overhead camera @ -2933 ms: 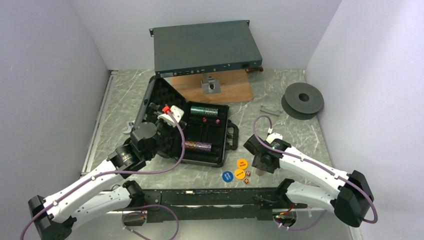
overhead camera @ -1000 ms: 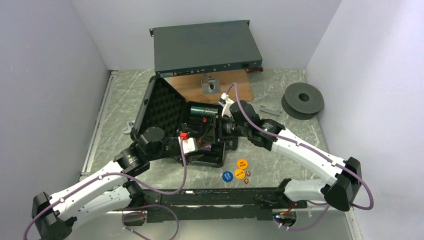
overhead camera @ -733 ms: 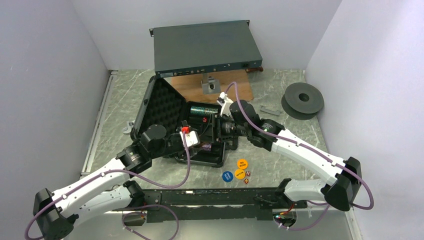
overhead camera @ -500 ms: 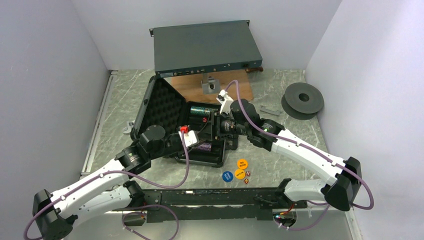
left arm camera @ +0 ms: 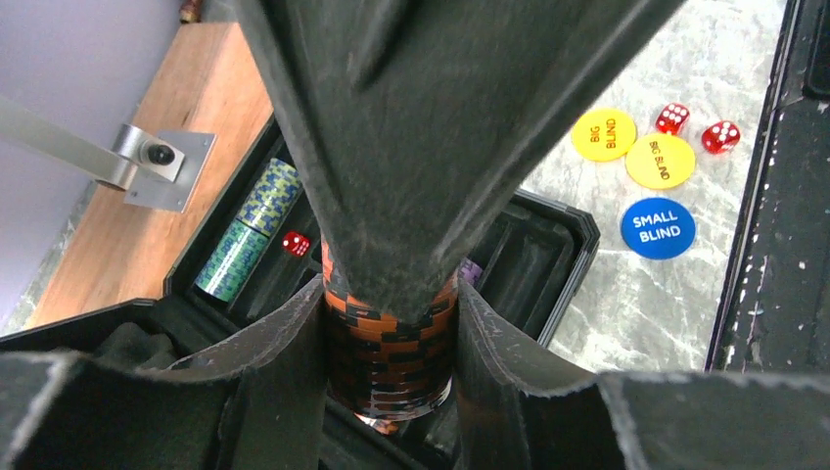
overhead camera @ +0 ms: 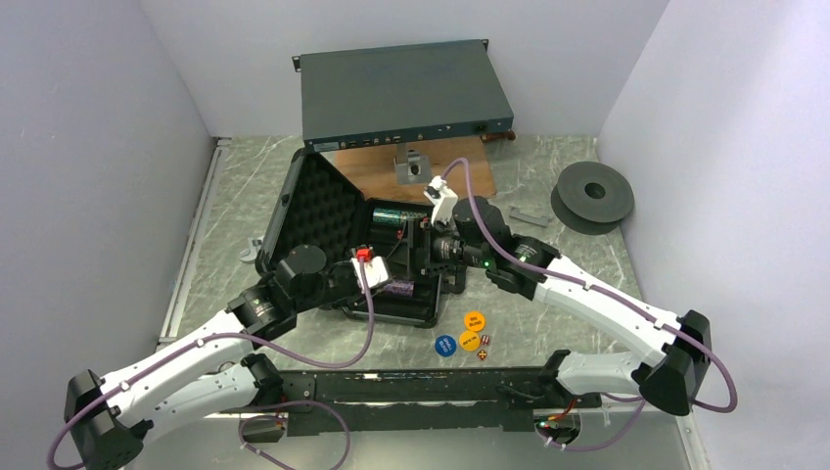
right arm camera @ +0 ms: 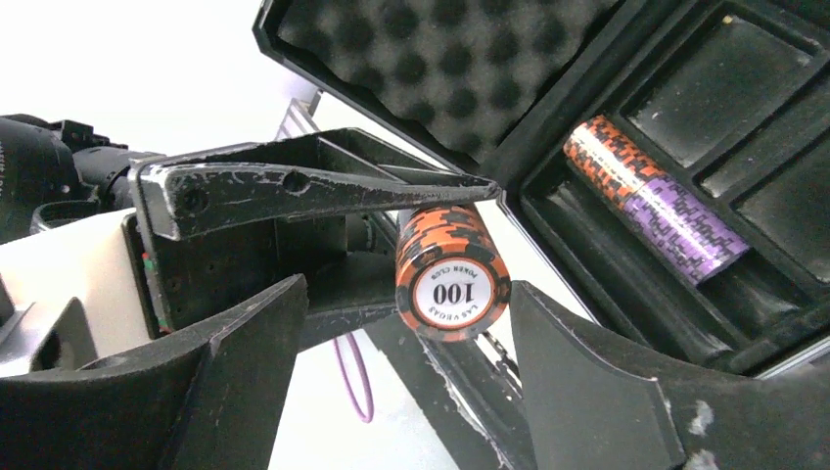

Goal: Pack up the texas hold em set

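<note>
Clamping the orange chip stack [right arm camera: 452, 274], left hand [left arm camera: 390, 352] holds it inside open right hand [right arm camera: 411, 289].

White-shelled left arm [overhead camera: 186, 352] at seven o'clock and right arm [overhead camera: 599, 299] at four o'clock, black round joints [overhead camera: 305, 262], looping purple cables [overhead camera: 368, 328]; scuffed matte-black wedge fingers [right arm camera: 597, 392]; red-tabbed white wrist camera block [overhead camera: 372, 276].

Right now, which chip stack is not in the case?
The orange-and-black stack clamped in the left gripper; the green stack and the orange-purple row lie in case slots.
</note>
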